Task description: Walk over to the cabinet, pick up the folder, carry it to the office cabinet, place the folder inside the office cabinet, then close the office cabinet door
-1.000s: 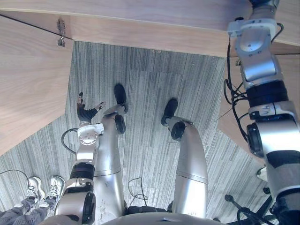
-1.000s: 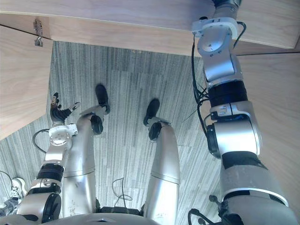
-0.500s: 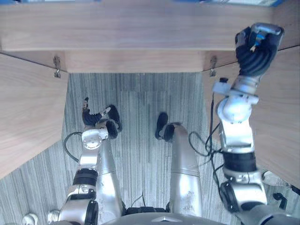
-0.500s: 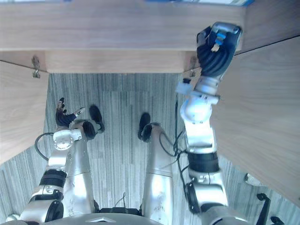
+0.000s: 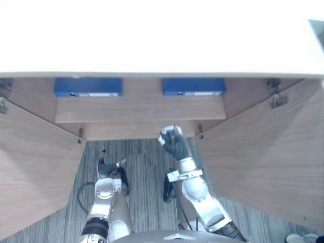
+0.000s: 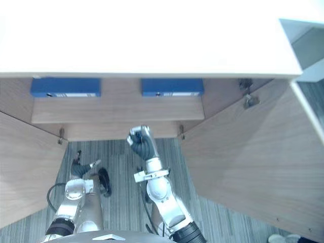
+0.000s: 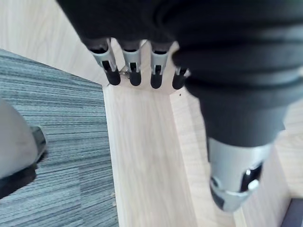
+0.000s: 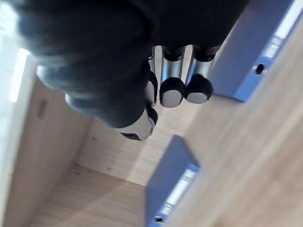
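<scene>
The left robot hand [image 5: 107,167] hangs low over the grey striped carpet [image 5: 147,202], its fingers [image 7: 132,71] straight and relaxed with nothing in them, beside the lower edge of the left cabinet door [image 5: 35,172]. The right robot hand [image 5: 171,143] is raised higher, in the opening between that door and the right cabinet door [image 5: 263,152], both of which stand swung wide. Its fingers [image 8: 171,90] are curled in with the thumb close by, and it holds nothing. Beyond it, the wooden shelf [image 5: 139,109] runs across the cabinet. Two folders rest at the back of this shelf with their spines facing out: the left blue folder [image 5: 88,86] and the right blue folder [image 5: 194,86], well apart from each other and clear of both hands. The white cabinet top [image 5: 152,35] spans above them.
</scene>
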You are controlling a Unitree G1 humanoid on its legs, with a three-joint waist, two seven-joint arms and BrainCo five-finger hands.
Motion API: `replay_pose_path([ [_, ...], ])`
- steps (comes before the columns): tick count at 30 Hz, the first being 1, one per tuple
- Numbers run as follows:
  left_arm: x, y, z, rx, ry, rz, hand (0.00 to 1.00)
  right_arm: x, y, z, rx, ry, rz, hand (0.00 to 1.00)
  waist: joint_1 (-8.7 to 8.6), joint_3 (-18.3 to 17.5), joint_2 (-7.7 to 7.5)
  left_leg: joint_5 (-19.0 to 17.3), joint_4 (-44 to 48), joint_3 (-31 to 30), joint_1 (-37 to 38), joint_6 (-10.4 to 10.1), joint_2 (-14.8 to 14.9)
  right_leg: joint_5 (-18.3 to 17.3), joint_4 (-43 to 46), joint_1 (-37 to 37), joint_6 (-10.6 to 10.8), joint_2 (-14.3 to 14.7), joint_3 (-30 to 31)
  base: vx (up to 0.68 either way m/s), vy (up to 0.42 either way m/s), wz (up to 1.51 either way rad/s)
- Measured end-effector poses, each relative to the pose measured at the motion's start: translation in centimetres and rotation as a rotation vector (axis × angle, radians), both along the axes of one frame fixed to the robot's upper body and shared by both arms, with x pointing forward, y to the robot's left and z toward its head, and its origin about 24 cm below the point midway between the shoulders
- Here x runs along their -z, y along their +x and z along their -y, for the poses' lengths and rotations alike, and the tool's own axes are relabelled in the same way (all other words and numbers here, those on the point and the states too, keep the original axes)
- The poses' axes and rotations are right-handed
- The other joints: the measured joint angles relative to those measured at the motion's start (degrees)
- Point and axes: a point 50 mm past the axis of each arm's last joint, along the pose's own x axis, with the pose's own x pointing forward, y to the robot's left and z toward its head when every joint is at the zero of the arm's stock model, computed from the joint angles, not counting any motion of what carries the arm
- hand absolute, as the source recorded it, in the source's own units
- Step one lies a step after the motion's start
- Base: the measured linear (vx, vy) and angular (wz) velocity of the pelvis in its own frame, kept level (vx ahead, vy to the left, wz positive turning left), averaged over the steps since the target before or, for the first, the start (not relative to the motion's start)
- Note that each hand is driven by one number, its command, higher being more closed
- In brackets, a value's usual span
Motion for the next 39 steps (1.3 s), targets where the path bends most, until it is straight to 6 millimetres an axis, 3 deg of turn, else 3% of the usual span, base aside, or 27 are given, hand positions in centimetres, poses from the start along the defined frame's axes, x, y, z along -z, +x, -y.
replay_pose_path([
  [1, 1.4, -1.2, 0.3, 0.034, 0.006, -0.076, 0.0, 3.2, 0.0, 0.7, 0.039, -0.047, -0.141, 1.0, -0.01, -1.92, -0.21, 1.88, -5.37, 0.92, 3.37, -0.16, -1.44, 1.81, -4.67, 2.88, 0.29, -0.33, 0.04, 0.16, 0.025, 0.04],
  [4, 2.9, -2.4, 0.5, 0.078, 0.026, -0.169, 0.0, 8.1, -0.1, 2.5, 0.102, -0.152, -0.347, 1.0, -0.61, -3.44, 0.11, 5.79, -14.17, 1.61, 8.73, -0.19, -3.64, 5.64, -13.38, 8.2, 0.71, -0.33, -0.23, 0.15, 0.015, 0.02],
  [5, 3.4, -3.0, 0.5, 0.091, 0.031, -0.203, 0.0, 10.5, -0.7, 3.9, 0.144, -0.225, -0.457, 1.0, -0.7, -3.8, 0.24, 8.25, -19.33, 2.4, 12.13, -0.2, -4.72, 8.05, -18.34, 11.54, 0.93, -0.24, -0.22, 0.13, 0.017, -0.04],
  [10, 4.3, -4.2, -0.2, 0.121, 0.055, -0.271, 0.0, 14.8, -3.0, 7.2, 0.255, -0.296, -0.695, 1.0, -1.42, -5.45, 0.91, 14.0, -31.8, 3.15, 20.54, -0.18, -7.36, 12.49, -28.14, 19.01, 1.29, 0.39, -0.27, 0.08, 0.016, 0.01],
  [11, 4.5, -4.5, -0.3, 0.128, 0.059, -0.289, 0.0, 15.6, -3.7, 8.0, 0.28, -0.31, -0.748, 0.0, -1.44, -6.43, 1.16, 15.15, -34.37, 3.2, 22.19, -0.18, -7.85, 13.02, -29.49, 20.24, 1.3, 0.45, -0.33, 0.0, 0.0, 0.0],
  [17, 6.1, -7.1, -0.3, 0.152, 0.052, -0.407, 0.0, 18.2, -7.2, 10.2, 0.385, -0.306, -0.954, 0.0, -1.52, -9.93, 2.19, 16.96, -40.29, 3.24, 27.31, -0.74, -9.22, 13.39, -32.71, 23.74, 1.47, 0.27, -0.11, -0.02, 0.044, -0.01],
  [26, 6.9, -8.6, -0.1, 0.182, 0.033, -0.477, 0.0, 18.9, -8.3, 11.2, 0.492, -0.22, -1.042, 0.0, -2.21, -10.62, 2.36, 16.14, -40.38, 2.36, 30.2, -0.29, -10.79, 13.51, -33.73, 27.36, 1.94, -0.69, 1.53, -0.03, 0.056, 0.03],
  [39, 6.9, -8.3, -0.1, 0.172, 0.015, -0.487, 0.0, 19.3, -9.0, 12.3, 0.651, -0.021, -1.11, 0.0, -2.53, -10.49, 2.74, 14.97, -39.96, 4.06, 29.67, -0.17, -11.64, 13.33, -32.72, 24.91, 2.16, -0.61, 7.32, 0.01, 0.021, -0.08],
])
